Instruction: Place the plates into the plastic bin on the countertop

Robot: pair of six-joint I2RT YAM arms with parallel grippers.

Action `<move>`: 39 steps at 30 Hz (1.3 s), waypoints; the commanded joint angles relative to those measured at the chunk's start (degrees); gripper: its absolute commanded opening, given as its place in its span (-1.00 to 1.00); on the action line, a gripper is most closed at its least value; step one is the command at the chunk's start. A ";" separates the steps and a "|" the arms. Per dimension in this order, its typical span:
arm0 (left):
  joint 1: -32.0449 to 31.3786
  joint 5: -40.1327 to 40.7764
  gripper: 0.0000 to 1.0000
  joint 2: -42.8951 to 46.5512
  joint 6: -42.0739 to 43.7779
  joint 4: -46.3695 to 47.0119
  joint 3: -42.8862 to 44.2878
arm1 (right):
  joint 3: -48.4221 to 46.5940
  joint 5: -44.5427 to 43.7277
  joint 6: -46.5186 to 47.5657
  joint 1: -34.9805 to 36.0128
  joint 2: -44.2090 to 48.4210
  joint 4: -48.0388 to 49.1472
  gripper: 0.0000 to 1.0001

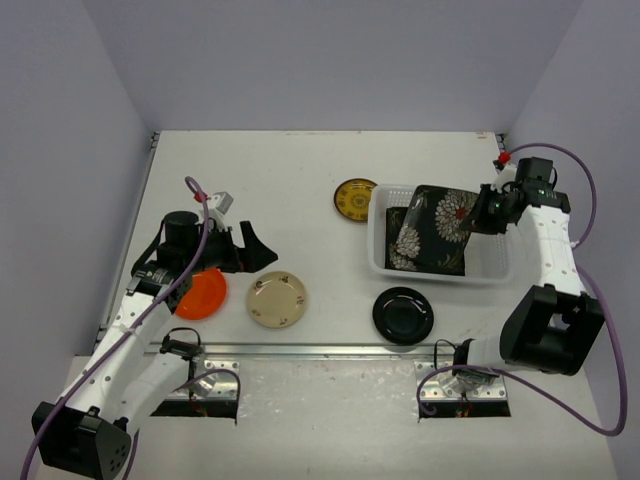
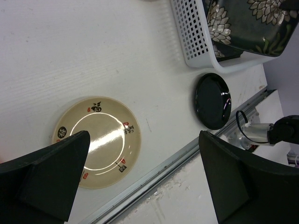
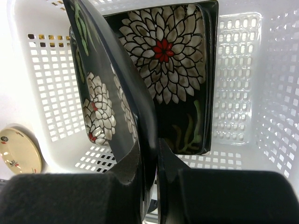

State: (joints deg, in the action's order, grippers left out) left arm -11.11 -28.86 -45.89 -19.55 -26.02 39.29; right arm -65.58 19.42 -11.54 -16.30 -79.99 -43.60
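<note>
The white plastic bin (image 1: 385,262) stands at the right of the countertop (image 1: 270,170). My right gripper (image 1: 487,212) is shut on the edge of a black floral square plate (image 3: 107,93) and holds it tilted over the bin (image 3: 275,93). A second black floral plate (image 3: 173,70) lies inside. The patterned yellow plate (image 1: 355,199) lies left of the bin, the glossy black plate (image 1: 403,314) in front of it. My left gripper (image 1: 250,250) is open and empty above the cream plate (image 2: 98,140). The orange plate (image 1: 203,294) lies partly under the left arm. The teal plate is not in view.
A metal strip (image 1: 320,350) runs along the countertop's front edge. Pale lavender walls (image 1: 60,180) enclose the left, back and right. The bin's lattice wall (image 2: 194,37) and the glossy black plate (image 2: 212,100) show in the left wrist view.
</note>
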 commanded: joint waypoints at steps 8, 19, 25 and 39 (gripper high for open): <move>-1.21 -0.11 1.00 0.19 0.74 1.50 0.26 | 0.14 -0.31 0.51 4.34 -0.57 0.31 -0.70; -1.85 -0.45 1.00 0.45 0.83 1.67 0.31 | 2.04 -6.81 -2.21 7.21 -4.61 3.52 -0.53; -2.03 -0.23 1.00 0.89 0.74 1.59 0.35 | 2.65 -9.94 -3.05 7.25 -6.75 5.07 -0.43; -2.16 10.94 1.00 0.11 -2.01 -1.14 2.37 | 2.56 -9.66 -5.44 7.25 -11.75 10.02 -0.13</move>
State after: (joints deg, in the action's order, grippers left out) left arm -12.73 -22.35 -46.11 -20.54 -27.22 39.33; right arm -62.62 9.12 -16.76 -10.29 -90.64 -36.31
